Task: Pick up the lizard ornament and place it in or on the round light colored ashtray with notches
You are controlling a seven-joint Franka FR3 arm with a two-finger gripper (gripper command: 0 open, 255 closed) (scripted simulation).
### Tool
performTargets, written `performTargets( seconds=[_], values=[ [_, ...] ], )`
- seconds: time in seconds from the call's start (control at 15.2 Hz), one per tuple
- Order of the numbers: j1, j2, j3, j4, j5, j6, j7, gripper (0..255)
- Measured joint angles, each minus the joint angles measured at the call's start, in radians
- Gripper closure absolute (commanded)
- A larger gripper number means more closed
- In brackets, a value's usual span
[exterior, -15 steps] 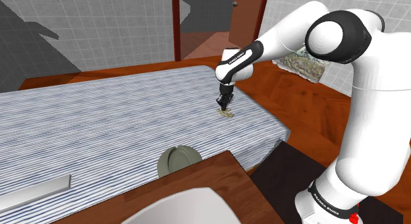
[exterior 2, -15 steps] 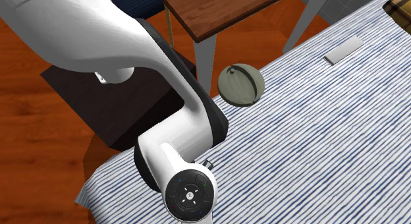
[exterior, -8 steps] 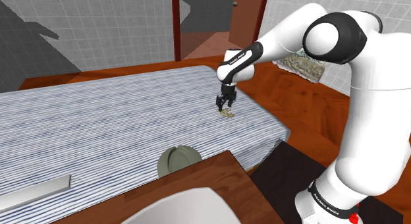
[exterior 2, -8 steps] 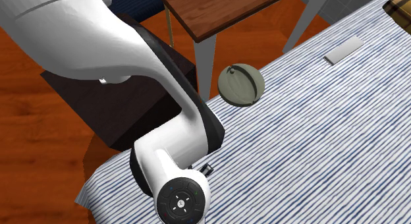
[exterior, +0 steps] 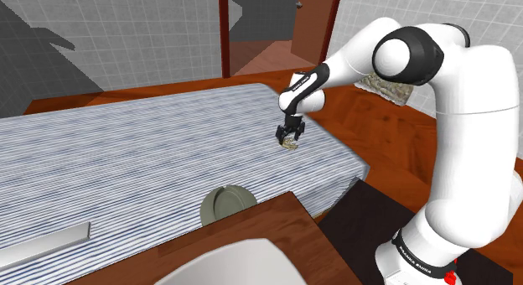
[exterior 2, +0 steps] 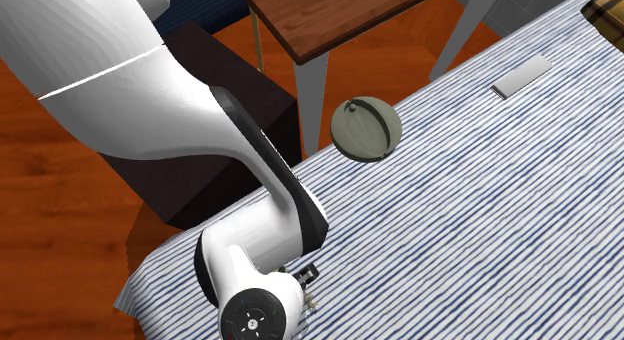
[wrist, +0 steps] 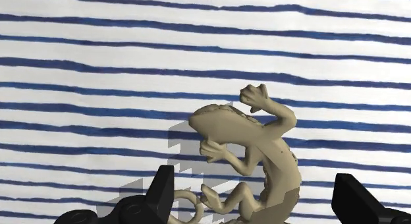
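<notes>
One arm (exterior: 436, 90): white with dark joints, reaching to the shoulder view's left and bent down over the surface (exterior: 126, 158).
Claw (exterior: 289, 134): released. Its black fingers (wrist: 163, 188) stand apart with the lizard (wrist: 253, 147) between them.
Lizard (exterior: 290, 144): tan ornament lying on the stripes under the claw, near the surface's right-hand edge in the shoulder view.
Ashtray (exterior: 226, 204): round, grey-green, with a notched rim. It sits at the surface's near edge, well apart from the lizard and just beside a wooden table (exterior: 268, 229).
Surface: covered in blue and white stripes.
Bar (exterior 2: 521, 76): flat and grey, lying on the stripes beyond the ashtray (exterior 2: 366, 128) in the second exterior view.
</notes>
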Motion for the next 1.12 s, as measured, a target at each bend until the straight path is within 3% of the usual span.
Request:
performTargets(
  seconds=[0.53,0.59,1.12],
  values=[
    [0.000,0.027,0.004,0.002,0.005,0.025,-0.001,0],
    [0.000,0.027,0.004,0.002,0.005,0.025,-0.001,255],
    [0.000,0.027,0.004,0.002,0.005,0.026,-0.001,255]
  ],
)
